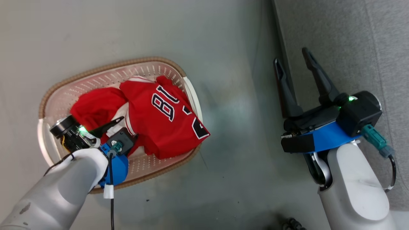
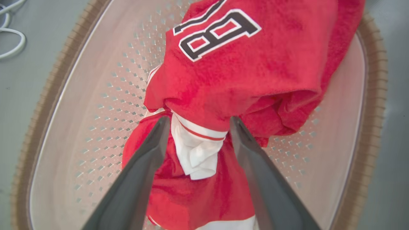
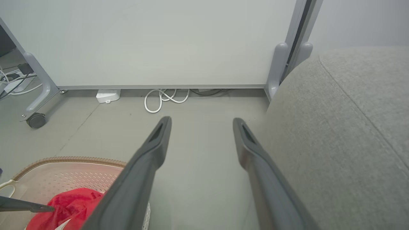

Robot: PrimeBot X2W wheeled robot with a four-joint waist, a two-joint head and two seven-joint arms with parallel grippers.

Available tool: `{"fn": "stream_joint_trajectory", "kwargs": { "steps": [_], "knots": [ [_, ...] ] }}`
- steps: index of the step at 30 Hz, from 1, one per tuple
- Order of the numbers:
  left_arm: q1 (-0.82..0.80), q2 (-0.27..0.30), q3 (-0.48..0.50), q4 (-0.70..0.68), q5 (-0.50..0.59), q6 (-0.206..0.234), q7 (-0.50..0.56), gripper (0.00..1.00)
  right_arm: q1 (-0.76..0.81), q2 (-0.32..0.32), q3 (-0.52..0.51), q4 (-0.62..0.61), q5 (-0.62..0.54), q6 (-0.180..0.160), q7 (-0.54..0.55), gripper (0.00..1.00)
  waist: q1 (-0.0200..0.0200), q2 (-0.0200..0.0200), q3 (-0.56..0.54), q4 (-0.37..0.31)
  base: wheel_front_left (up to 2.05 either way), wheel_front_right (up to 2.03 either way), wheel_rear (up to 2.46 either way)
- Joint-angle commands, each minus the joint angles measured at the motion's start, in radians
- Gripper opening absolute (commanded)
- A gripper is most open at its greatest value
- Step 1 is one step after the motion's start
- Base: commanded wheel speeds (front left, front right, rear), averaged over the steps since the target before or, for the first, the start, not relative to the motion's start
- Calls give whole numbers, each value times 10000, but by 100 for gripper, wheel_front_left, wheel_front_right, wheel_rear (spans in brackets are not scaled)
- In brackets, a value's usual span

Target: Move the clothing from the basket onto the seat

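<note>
Head view: clothing [image 1: 159,118] lies heaped inside the basket [image 1: 105,68], which stands on the grey floor [image 1: 223,48] at the robot's left. Numbered jersey [image 1: 166,108] on top, black-and-white numerals up, one corner draped over the rim on the side nearer the seat. Second red garment [image 1: 96,105] bunched beside it, deeper in the basket.

Left wrist view: left gripper [image 2: 198,121] is lowered into the basket, directly over the heap. Its jaws stand wide apart, nothing clamped. The two dark fingers [image 2: 140,172] flank a crumpled white-trimmed fold [image 2: 196,153] where the jersey's hem meets the lower garment. Whether the tips press the cloth or are still above it cannot be told. Perforated basket wall visible on both sides of the heap.

Right gripper [image 1: 290,55] hangs well apart from the basket, over the strip of floor at the seat's edge, jaws spread, holding nothing. One finger overlaps the seat [image 1: 351,38] in the head view; the seat's grey woven fabric and a seam run along the right.

Right wrist view: basket rim and a patch of red cloth at lower left, seat at right, pale partition panel [image 3: 159,41] behind, white cable [image 3: 163,99] coiled at its foot, a caster wheel [image 3: 36,120] at far left.
</note>
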Motion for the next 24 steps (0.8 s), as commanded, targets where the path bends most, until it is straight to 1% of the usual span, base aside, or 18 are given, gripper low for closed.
{"fn": "stream_joint_trajectory", "kwargs": {
  "steps": [1, 4, 7, 14, 19, 20, 21, 24],
  "knots": [
    [-331, 55, -210, 159, -178, 18, -45, 100, -240, -31, -23, -114, -91, 4, -36, 100, -2, 0, 560, -105, 0, 0, 0],
    [-610, 16, -754, 491, -392, 16, -45, 100, -395, -31, -63, -280, -177, 4, -35, 100, -2, 0, 958, -131, 0, 0, 0],
    [-1001, -5, -1099, 696, -470, 18, -45, 100, -492, -33, -121, -439, -269, 4, -35, 100, -2, 0, 1338, -172, 0, 0, 0],
    [-1621, -151, -1439, 1322, -579, 18, -45, 100, -577, -31, -309, -739, -383, 4, -35, 100, -2, 0, 2052, -218, 0, 0, 0],
    [-1988, -258, -1484, 1346, -529, 18, -45, 100, -490, -31, -426, -892, -457, 4, -36, 100, -2, 0, 2259, -116, 0, 0, 0],
    [-2053, -277, -1489, 1347, -497, 18, -45, 29, -473, -31, -438, -895, -464, 3, -36, 100, -2, 0, 2270, -100, 0, 0, 0],
    [-2111, -301, -1484, 1291, -466, 18, -45, 0, -457, -31, -438, -900, -471, 4, -35, 100, -2, 0, 2273, -86, 0, 0, 0],
    [-2103, -325, -1417, 1217, -461, 18, -45, 0, -439, -31, -422, -889, -470, 4, -35, 100, -2, 0, 2230, -52, 0, 0, 0]
  ]
}}
